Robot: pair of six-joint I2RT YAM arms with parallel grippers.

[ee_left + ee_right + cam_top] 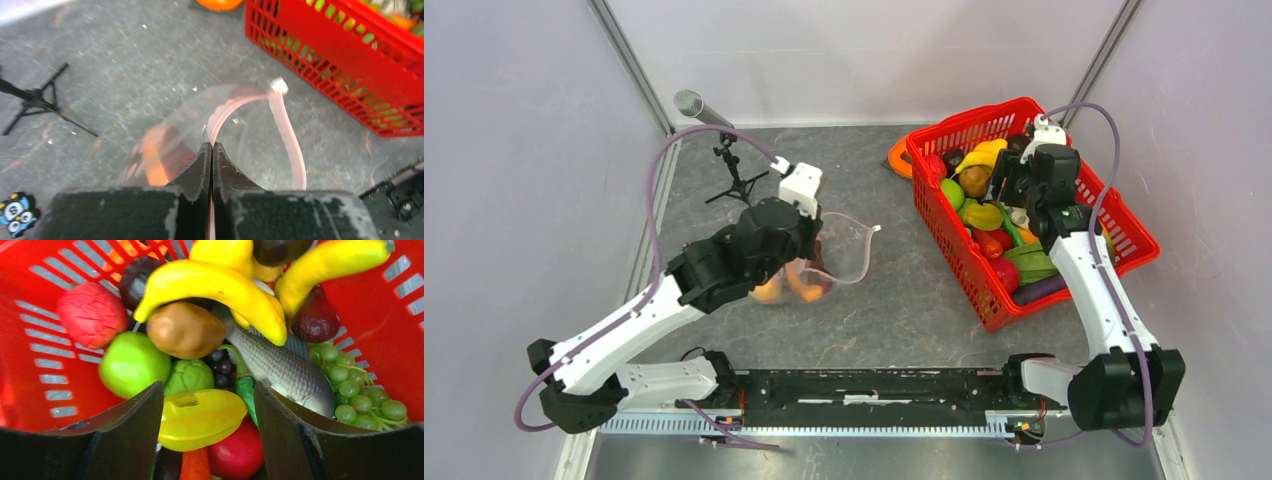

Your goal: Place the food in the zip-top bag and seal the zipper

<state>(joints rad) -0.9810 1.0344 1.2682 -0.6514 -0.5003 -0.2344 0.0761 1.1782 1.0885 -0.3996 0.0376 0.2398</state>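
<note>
Your table (904,300): grey, mottled, scuffed. At right of frame, a red mesh basket (959,255) sits on it. An orange ring (898,158) lies just beside the basket's upper-left corner. Upper left, a small black tripod (736,186). Left of centre, a clear zip-top bag (852,250), partly hidden. A black rail (874,385) runs along the bottom edge.

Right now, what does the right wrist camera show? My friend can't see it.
The open right gripper hangs over a red basket packed with toy food: yellow bananas, a green apple, a silvery fish and green grapes.
</note>
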